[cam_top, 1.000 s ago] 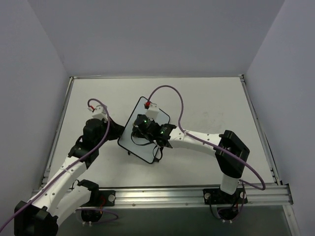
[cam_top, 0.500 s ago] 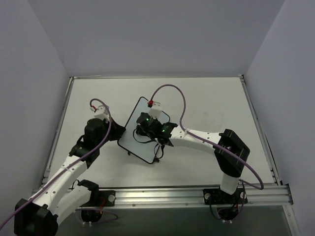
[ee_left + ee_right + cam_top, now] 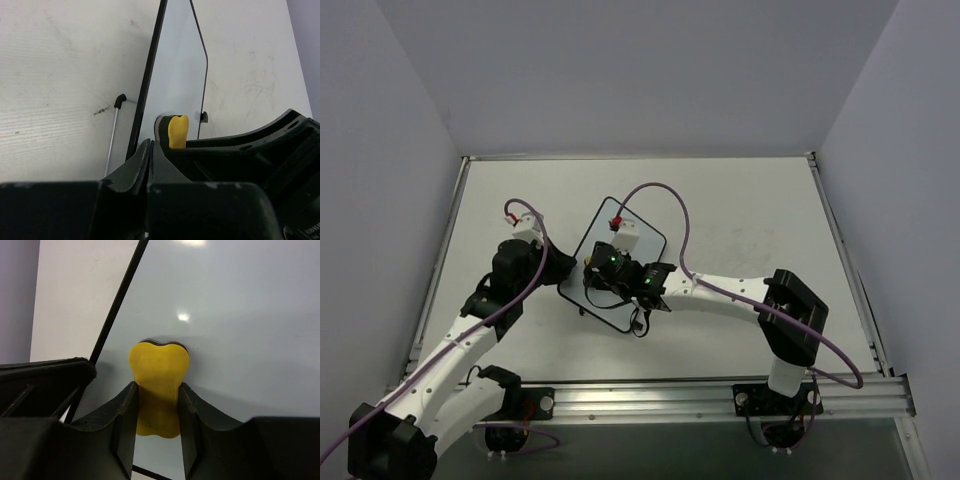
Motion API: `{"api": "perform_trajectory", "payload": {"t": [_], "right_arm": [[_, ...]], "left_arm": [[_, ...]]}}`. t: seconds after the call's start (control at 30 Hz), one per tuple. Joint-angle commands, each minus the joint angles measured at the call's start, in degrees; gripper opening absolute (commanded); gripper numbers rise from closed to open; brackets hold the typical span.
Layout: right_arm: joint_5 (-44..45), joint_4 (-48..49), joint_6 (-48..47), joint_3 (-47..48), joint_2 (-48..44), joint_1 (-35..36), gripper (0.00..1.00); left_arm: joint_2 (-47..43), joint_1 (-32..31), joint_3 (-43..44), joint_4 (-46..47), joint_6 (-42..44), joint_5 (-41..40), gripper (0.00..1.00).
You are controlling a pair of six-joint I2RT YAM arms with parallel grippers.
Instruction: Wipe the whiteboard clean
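Note:
The whiteboard (image 3: pixel 604 218) stands tilted at the table's middle, with a thin black frame (image 3: pixel 150 75); its surface (image 3: pixel 240 310) shows no scribbles. My left gripper (image 3: pixel 566 271) is shut on the board's left edge, jaws pressed together on the frame (image 3: pixel 150 146). My right gripper (image 3: pixel 591 268) is shut on a small yellow sponge (image 3: pixel 158 382), whose tip presses flat on the board near its left edge. The sponge also shows in the left wrist view (image 3: pixel 177 131), right beside my left jaws. The left gripper's black body (image 3: pixel 47 377) sits close by in the right wrist view.
A thin metal foot with a black cap (image 3: pixel 116 120) sticks out behind the board onto the white table (image 3: pixel 750 220). Purple cables (image 3: pixel 665 190) loop above both wrists. Grey walls enclose the table; a metal rail (image 3: pixel 720 395) runs along the near edge.
My right gripper has moved only slightly. The left arm and the board have barely moved.

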Motion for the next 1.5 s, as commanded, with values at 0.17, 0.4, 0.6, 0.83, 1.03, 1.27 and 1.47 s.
{"api": "perform_trajectory", "payload": {"t": [0.17,0.4,0.6,0.83,1.03,1.27,1.47], "right_arm": [[3.0,-3.2,0.1,-3.8,-6.8,-2.6,0.0],[2.0,-4.8,-0.2,-9.5,-13.5,-9.6,0.0],[3.7,-12.0,0.7,-18.8,-23.2,-20.2,0.0],[2.8,-17.8,1.5,-27.9,-30.1,-29.8,0.05],[3.2,-20.3,3.8,-32.2,-33.3,-32.2,0.16],[2.1,-19.1,4.7,-33.8,-30.8,-33.1,0.31],[1.8,-17.7,5.0,-35.2,-29.8,-33.2,0.56]], "left_arm": [[-1.9,-0.2,5.6,-1.6,0.3,-1.0,0.13],[-4.0,0.0,9.4,-6.2,-0.5,-6.4,0.28],[-1.8,1.1,14.9,-13.1,-1.9,-12.2,0.35],[-0.5,2.7,15.1,-15.6,-2.4,-12.8,0.39],[-1.2,4.7,12.9,-14.9,-2.5,-10.6,0.41],[-2.4,6.4,10.9,-14.2,-2.7,-8.7,0.41],[-3.2,7.2,9.9,-13.3,-2.7,-7.6,0.41]]}}
